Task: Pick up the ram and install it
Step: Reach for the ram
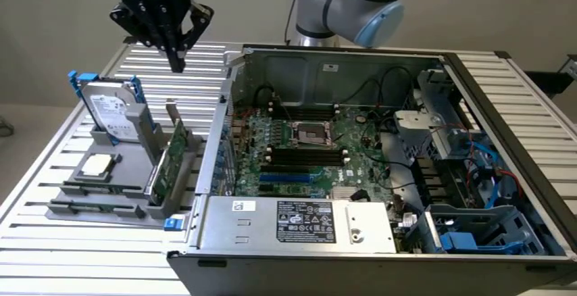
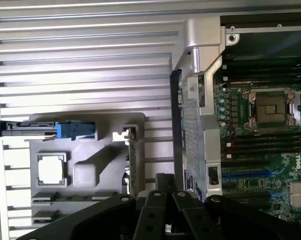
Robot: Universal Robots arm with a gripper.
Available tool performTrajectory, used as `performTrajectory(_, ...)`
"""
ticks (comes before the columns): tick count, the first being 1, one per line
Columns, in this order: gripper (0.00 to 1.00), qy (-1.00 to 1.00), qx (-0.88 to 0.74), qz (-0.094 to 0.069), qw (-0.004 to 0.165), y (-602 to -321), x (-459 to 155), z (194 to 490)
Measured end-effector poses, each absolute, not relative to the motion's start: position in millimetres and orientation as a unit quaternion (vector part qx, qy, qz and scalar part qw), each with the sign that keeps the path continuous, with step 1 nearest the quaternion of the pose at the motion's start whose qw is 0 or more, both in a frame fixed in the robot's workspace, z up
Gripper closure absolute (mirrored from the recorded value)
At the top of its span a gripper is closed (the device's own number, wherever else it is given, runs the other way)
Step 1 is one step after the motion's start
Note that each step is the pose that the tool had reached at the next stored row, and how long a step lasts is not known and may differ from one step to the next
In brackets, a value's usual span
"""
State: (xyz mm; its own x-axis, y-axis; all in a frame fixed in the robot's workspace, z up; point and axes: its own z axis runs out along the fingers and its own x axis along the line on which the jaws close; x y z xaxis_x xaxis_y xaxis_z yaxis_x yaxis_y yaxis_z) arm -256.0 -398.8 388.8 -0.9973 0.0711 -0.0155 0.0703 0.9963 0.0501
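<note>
We log black tool (image 1: 176, 58) shut, empty, above slatted metal counter (image 1: 54, 249). Long thin green ram stick (image 1: 169, 164) upright in grey holder (image 1: 126, 194), well below tool.

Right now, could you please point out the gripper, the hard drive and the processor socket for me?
gripper (image 1: 178, 64): exterior view, at its closed fingertips.
hard drive (image 1: 113, 110): exterior view, on its silver labelled face.
processor socket (image 2: 270, 107): wrist view, on the socket's middle.
</note>
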Motion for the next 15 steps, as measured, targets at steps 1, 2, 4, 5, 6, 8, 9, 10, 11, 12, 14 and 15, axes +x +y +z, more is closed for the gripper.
performTrajectory(1, 0.89, 0.999, 0.035, 0.025, 0.009, -398.8, -260.5, 388.4)
performTrajectory(2, 0.89, 0.999, 0.035, 0.025, 0.008, -398.8, -265.0, 387.9)
performTrajectory(4, 0.89, 0.999, 0.035, 0.025, 0.008, -398.9, -274.1, 386.7)
performTrajectory(5, 0.89, 0.999, 0.035, 0.025, 0.008, -399.0, -278.6, 386.1)
performTrajectory(6, 0.89, 0.999, 0.035, 0.025, 0.007, -399.1, -283.4, 385.4)
performTrajectory(8, 0.89, 0.999, 0.036, 0.024, 0.005, -399.6, -292.1, 384.0)
performTrajectory(9, 0.89, 0.999, 0.036, 0.024, 0.004, -399.8, -295.6, 383.4)
performTrajectory(10, 0.89, 0.999, 0.036, 0.024, 0.002, -400.1, -298.7, 382.7)
performTrajectory(11, 0.89, 0.999, 0.036, 0.024, 0.000, -400.4, -301.9, 381.8)
performTrajectory(12, 0.89, 0.999, 0.036, 0.024, -0.001, -400.7, -305.0, 381.0)
performTrajectory(14, 0.89, 0.999, 0.036, 0.024, -0.004, -401.4, -310.6, 379.3)
performTrajectory(15, 0.89, 0.999, 0.036, 0.024, -0.006, -401.8, -312.9, 378.6)
